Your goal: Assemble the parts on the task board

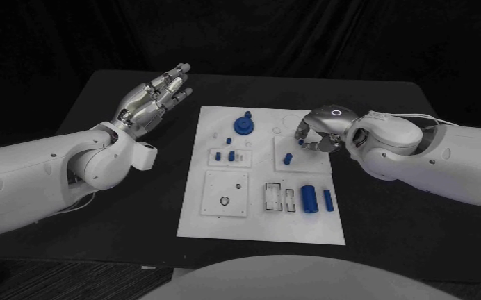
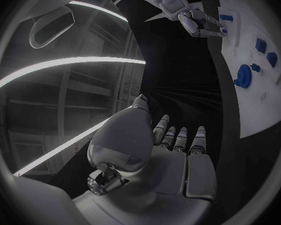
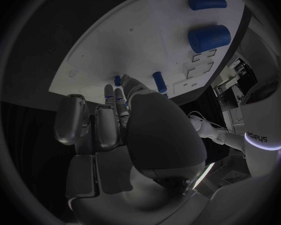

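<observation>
Task board (image 1: 263, 225) sits mid-table (image 1: 110, 105), long axis running away from the robot. The parts are grouped by station, so each lies close to its own socket:
- blue gear with knob (image 1: 244, 125) at the far end
- small blue pegs (image 1: 226, 155) in the left mid fixture
- two blue cylinders (image 1: 318, 198) lying flat near the right edge, in easy reach of the right arm

Right robot hand (image 1: 317, 135) is down over the board's far-right panel, fingers curled toward a small blue peg (image 1: 288, 158). In the right wrist view the fingertips (image 3: 115, 96) are close to small pegs on the board, but I can't tell if anything is pinched; probably lining up a pick or an insert.

Left robot hand (image 1: 152, 101) is raised beside the board's left edge, palm facing inward, fingers spread, holding nothing. It looks parked to keep the working area unobstructed.
</observation>
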Robot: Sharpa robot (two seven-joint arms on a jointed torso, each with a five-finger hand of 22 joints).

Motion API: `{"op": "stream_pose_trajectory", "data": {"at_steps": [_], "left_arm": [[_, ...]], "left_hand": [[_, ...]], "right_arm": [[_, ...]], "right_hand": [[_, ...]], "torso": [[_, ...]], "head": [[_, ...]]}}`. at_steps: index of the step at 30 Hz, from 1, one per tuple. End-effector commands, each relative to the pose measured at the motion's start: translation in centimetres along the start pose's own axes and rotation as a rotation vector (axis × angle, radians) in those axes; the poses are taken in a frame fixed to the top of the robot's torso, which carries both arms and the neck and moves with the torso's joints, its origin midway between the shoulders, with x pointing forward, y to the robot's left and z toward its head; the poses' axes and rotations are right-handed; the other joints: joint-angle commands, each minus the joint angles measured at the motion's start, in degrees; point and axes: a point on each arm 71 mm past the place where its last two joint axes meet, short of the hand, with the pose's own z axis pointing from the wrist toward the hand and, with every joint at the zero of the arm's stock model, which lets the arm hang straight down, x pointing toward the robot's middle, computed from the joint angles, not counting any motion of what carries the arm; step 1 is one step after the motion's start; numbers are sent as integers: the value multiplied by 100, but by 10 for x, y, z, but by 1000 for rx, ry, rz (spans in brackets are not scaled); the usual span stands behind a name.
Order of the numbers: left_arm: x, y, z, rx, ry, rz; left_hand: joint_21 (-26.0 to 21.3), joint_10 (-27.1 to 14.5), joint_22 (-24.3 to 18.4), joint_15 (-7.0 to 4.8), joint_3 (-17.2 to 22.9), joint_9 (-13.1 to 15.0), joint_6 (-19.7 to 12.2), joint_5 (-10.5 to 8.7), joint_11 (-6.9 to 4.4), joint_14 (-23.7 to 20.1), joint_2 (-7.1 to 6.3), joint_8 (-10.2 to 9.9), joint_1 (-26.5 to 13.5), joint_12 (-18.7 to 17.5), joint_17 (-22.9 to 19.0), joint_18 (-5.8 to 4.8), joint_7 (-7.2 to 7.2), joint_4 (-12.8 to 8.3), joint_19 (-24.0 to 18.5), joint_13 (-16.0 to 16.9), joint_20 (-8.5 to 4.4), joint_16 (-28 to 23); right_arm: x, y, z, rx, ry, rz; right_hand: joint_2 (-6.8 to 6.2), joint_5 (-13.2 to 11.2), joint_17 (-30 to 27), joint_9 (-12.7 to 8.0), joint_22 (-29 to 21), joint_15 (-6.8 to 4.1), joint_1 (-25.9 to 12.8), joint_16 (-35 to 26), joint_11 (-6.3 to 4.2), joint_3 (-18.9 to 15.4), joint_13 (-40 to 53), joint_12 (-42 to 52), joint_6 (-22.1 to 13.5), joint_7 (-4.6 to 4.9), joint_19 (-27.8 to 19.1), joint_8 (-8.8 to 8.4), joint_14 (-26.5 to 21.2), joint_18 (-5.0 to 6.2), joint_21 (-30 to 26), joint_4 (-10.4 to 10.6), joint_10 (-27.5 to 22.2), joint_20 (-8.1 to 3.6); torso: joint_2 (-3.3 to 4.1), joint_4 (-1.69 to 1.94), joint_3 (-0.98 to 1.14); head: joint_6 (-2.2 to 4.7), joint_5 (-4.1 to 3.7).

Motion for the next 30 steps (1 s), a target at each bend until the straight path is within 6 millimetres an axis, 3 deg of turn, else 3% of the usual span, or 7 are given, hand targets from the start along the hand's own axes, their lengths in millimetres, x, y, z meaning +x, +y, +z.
{"op": "stream_pose_trajectory", "data": {"at_steps": [1, 4, 12, 14, 19, 27, 30], "left_arm": [[2, -1, 0, 26, 18, -22], [2, -1, 1, 21, 21, -24], [1, 0, 0, 9, 25, -27], [1, 1, 0, 7, 25, -27], [2, 1, 1, 1, 27, -29], [1, 3, 0, -6, 25, -29], [1, 4, 0, -8, 26, -30]], "left_hand": [[14, 1, 18, 77, -21, -6, -18, 67, 55, -3, 0, -5, 105, -38, -6, 97, 24, -21, 15, -8, 73, -21], [18, 1, 30, 111, 26, 1, 41, 273, 81, -3, -20, 19, 292, -38, -6, 97, 67, -74, 23, -8, 117, -21], [31, 1, 80, 168, 67, 9, 111, 463, 109, -3, -33, 49, 464, -38, -6, 101, 101, -99, 43, -8, 169, -21], [36, 1, 96, 201, 98, 19, 192, 621, 146, -3, -50, 77, 582, -38, -6, 102, 144, -166, 54, -8, 199, -21], [52, 1, 152, 232, 114, 35, 338, 722, 182, -3, -58, 131, 652, -38, -6, 105, 187, -201, 79, -8, 236, -21], [83, 1, 240, 295, 121, 35, 360, 785, 210, -3, -55, 154, 689, -38, -6, 110, 212, -212, 129, -8, 305, -21], [100, 1, 279, 331, 129, 37, 375, 827, 228, -3, -57, 167, 720, -38, -6, 110, 228, -233, 159, -8, 337, -21]], "right_arm": [[5, 0, 1, -4, 36, -6], [6, 0, 2, -5, 40, -7], [10, 1, 5, -11, 37, -5], [11, 1, 7, -13, 37, -5], [13, 0, 9, -18, 25, -2], [12, 0, 9, -19, -12, 4], [11, 0, 9, -18, -22, 6]], "right_hand": [[-22, 292, 8, 22, 926, -42, 100, 19, -1, 70, 0, 40, 71, -4, -16, 38, 33, 29, -30, -49, 43, -20], [-20, 391, 4, 59, 922, -42, 102, 15, -8, 104, -2, 57, 190, -31, -21, 91, 30, 34, -50, -62, 57, -25], [16, 408, 39, 168, 924, -26, 94, 27, -33, 150, 35, 207, 463, -39, -11, 218, 43, 31, -47, -104, 330, -18], [25, 484, 40, 193, 927, -9, 110, 27, -41, 171, 40, 233, 512, -42, -5, 237, 44, 28, -37, -132, 391, -8], [53, 672, 56, 282, 929, 47, 133, 32, -74, 215, 62, 325, 702, -36, -1, 320, 49, 24, -33, -224, 618, 34], [117, 544, 69, 384, 934, 32, 132, 35, -110, 218, 83, 388, 901, -34, 5, 400, 53, 27, -16, -322, 849, 41], [129, 521, 68, 397, 937, 27, 159, 34, -117, 226, 84, 389, 916, -36, 9, 402, 53, 25, -3, -356, 873, 37]], "torso": [[2, -8, -2], [2, -6, -2], [-1, 0, 0], [-2, 1, 0], [1, 6, -1], [4, -12, -2], [0, -3, 0]], "head": [[0, -3], [0, -10], [0, -4], [0, 6], [0, 1], [0, 24], [0, 32]]}}
